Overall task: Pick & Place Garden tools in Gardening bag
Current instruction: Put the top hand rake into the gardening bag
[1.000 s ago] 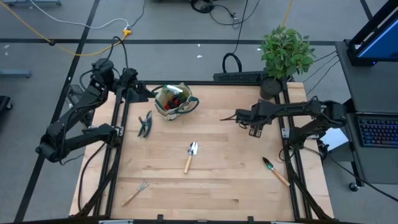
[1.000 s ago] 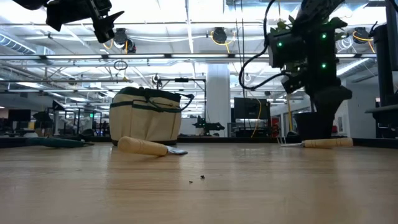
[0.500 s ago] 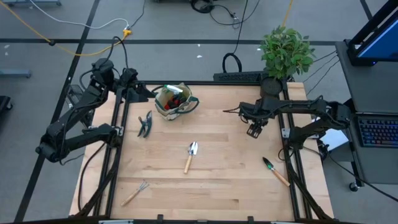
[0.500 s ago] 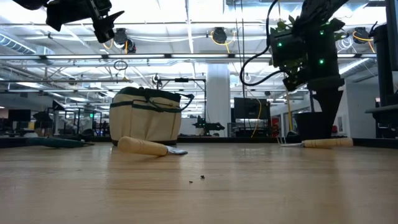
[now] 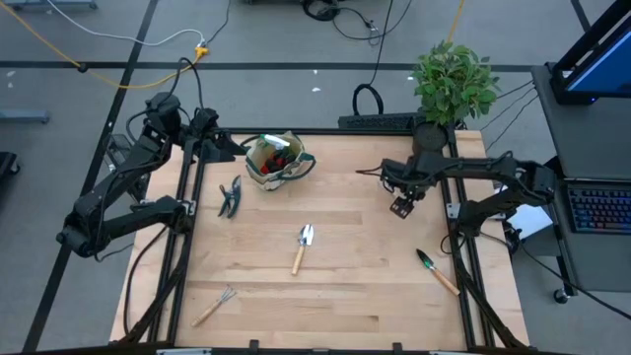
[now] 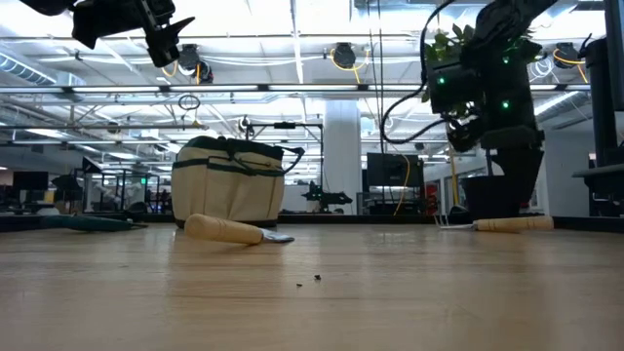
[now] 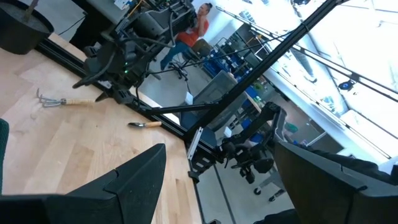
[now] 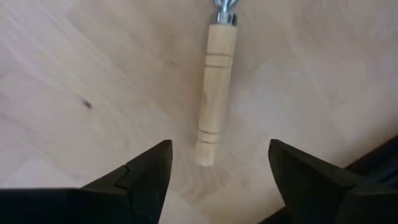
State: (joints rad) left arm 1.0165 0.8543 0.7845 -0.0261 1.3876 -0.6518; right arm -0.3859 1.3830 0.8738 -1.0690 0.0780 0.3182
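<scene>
A wooden-handled fork point(image 8: 214, 93) lies flat on the table. It also shows in the low view point(image 6: 512, 223) and the left wrist view point(image 7: 68, 101). In the high view my right arm hides it. My right gripper point(image 5: 400, 206) hangs above the fork's handle end, open, pointing down, one finger on either side and touching nothing. The beige gardening bag point(image 5: 296, 170) stands at the far left, with red and green things inside. My left gripper point(image 5: 225, 146) is open and empty, high up left of the bag. Dark shears point(image 5: 231, 196), a silver trowel point(image 5: 302, 247), a rake point(image 5: 214, 306) and a green trowel point(image 5: 437, 270) lie on the table.
A leafy potted plant point(image 5: 452, 84) stands on the table's far right corner, close behind my right arm. Black frame rails run along the table's left and right edges. A person in red point(image 7: 189, 34) is in the room beyond the table.
My right arm has moved a little toward the table's near edge, and its gripper has stayed open over the fork. The tools and the bag have not moved.
</scene>
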